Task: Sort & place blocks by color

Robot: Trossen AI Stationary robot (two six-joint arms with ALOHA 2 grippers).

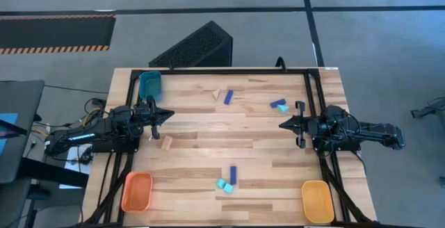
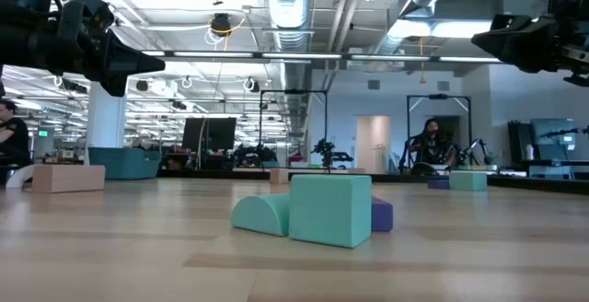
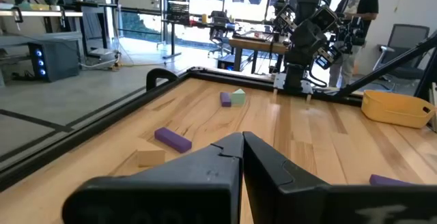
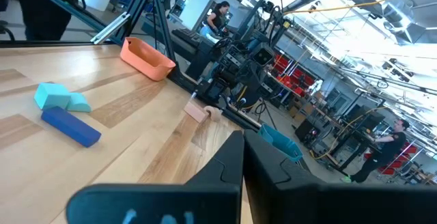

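The blocks lie scattered on the wooden table. In the high view a dark blue bar and a wood piece sit toward the far edge. A blue bar with a cyan block lies near my right gripper. A wood block lies just near-side of my left gripper. A blue bar and cyan blocks rest near the near edge; in the low view these cyan blocks fill the middle. Both grippers hover shut above the table, pointing at each other, and hold nothing.
A teal tray stands at the far left corner, an orange tray at the near left corner, and a yellow tray at the near right corner. A black frame borders the table. People show in the room beyond.
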